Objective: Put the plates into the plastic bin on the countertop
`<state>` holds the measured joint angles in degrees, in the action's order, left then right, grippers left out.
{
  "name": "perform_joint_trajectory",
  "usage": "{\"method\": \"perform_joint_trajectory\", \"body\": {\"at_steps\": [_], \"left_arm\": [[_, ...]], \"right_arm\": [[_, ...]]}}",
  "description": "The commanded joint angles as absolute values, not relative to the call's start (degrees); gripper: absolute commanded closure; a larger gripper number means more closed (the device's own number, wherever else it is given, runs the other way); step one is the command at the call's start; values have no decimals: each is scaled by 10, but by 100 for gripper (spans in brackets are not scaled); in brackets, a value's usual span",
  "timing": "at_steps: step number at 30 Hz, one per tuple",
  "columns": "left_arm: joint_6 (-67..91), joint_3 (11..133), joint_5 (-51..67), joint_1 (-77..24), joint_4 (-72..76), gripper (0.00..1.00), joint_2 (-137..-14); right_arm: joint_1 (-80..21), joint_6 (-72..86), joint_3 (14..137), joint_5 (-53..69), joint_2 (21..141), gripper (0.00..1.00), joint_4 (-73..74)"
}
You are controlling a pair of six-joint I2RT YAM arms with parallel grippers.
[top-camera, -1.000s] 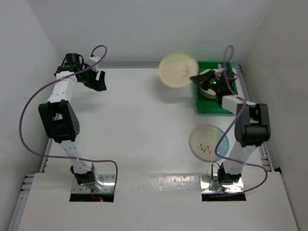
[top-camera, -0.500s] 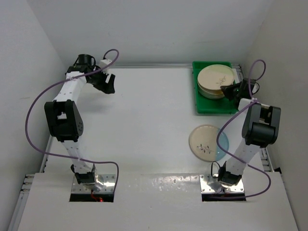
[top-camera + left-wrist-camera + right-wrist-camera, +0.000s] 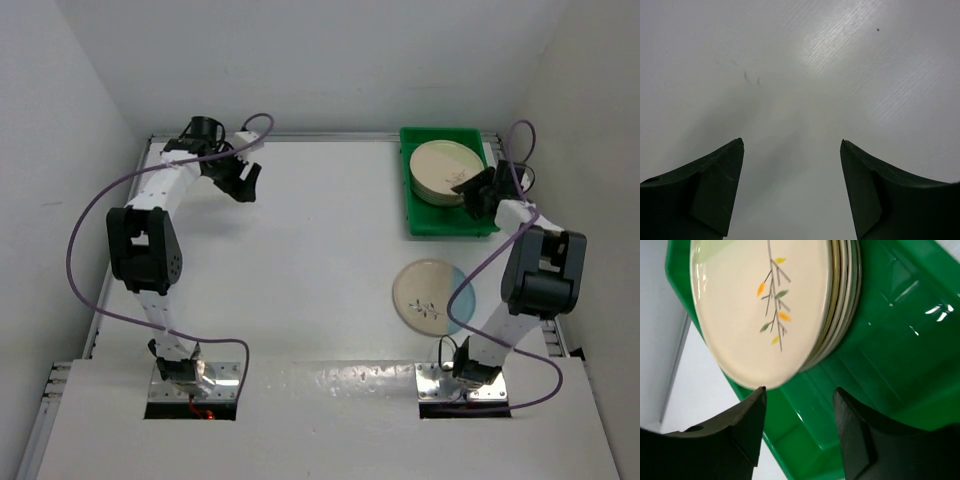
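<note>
Showed, from overhead, the white countertop (image 3: 300,250) filling the frame between pale walls, with both arms reaching out from its near edge. Found the plastic bin (image 3: 432,224) in the far right corner, bright green, bare along its near half. Carried in its far half a stack of plates (image 3: 447,172), cream, with the top plate (image 3: 760,305) sprig-side up and sitting slightly off-centre on those beneath; nested too tightly to count. Left one lone plate (image 3: 432,295) out on the countertop, well short of the bin, lying flat, blue segment toward the right arm's base. Caught the right gripper (image 3: 480,188) low at the stack's near-right rim, jaws parted with only green plastic between them, gripping nothing, one finger (image 3: 735,440) just beside the top plate's edge. Placed the left gripper (image 3: 240,178) well apart at the back left, likewise spread wide and empty over bare surface. Judged to be just after the let-go step of a placement, the right jaws closing again. Best followed by backing up and away from the rim, not sideways, so as not to drag the off-centre top plate. Then, probably, the lone plate: hard to pinch lying flat, so better taken by the rim at a shallow angle and lowered square into the bin.
</note>
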<state>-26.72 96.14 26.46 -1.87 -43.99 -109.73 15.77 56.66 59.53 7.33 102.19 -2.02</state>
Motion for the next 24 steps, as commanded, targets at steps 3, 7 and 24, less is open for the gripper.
{"method": "perform_joint_trajectory", "body": {"at_steps": [3, 7, 24], "left_arm": [[-275, 973, 257, -58, -433, 20, -1104], [-275, 973, 264, -63, -433, 20, -1104], [-280, 955, 281, -51, -433, 20, -1099]], "right_arm": [[153, 441, 612, -49, 904, 80, 129], [156, 440, 537, -167, 835, 100, 240], [185, 507, 370, -163, 867, 100, 251]]}}
